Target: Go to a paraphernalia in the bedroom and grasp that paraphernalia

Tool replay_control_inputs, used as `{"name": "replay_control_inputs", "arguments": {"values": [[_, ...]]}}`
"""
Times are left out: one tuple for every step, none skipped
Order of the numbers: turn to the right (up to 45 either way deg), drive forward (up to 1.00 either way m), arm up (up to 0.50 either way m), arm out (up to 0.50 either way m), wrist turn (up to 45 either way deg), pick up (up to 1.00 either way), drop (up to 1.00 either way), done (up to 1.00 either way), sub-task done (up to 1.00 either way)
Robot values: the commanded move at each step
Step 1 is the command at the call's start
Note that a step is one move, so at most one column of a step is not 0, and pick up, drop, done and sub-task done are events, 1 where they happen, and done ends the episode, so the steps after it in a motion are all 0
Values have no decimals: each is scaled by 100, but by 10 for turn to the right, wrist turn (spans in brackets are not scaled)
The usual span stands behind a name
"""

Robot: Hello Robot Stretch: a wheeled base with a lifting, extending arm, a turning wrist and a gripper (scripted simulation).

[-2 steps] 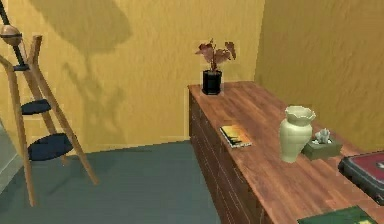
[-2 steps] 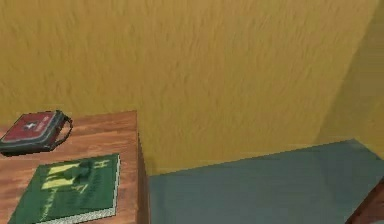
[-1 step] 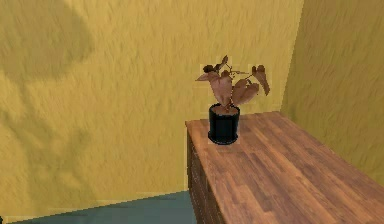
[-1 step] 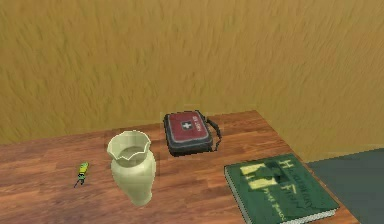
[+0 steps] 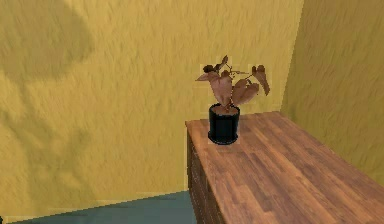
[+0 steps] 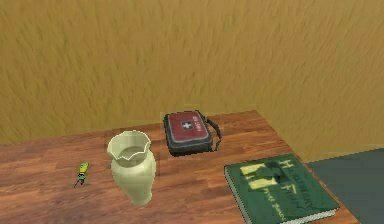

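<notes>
Beside the vase [image 6: 133,165] on the surface [image 6: 40,160], the red case [image 6: 190,131] is likely meant; the base should be lined up with it first. The pincer's state cannot be told.

the forward view looks ahead and somewhat down at a yellow wall [image 5: 120,100], whose corner stands at the upper right of the frame; a wooden surface [image 5: 290,170] runs out of the lower right, a potted plant [image 5: 226,105] near its upper left corner; the arm side view looks somewhat down, close in, onto a brown surface [image 6: 60,160] carrying a vase [image 6: 133,165], a red case [image 6: 190,132] and a green book [image 6: 278,190]; both show brown planks against yellow wall; whether they share one stretch cannot be told
</notes>
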Motion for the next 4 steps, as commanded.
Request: {"name": "replay_control_inputs", "arguments": {"values": [[0, 0, 36, 0, 0, 0, 0, 0, 0], [0, 0, 0, 38, 0, 0, 0, 0, 0], [0, 0, 0, 0, 450, 0, 0, 0, 0], [0, 0, 0, 0, 450, 0, 0, 0, 0]]}}
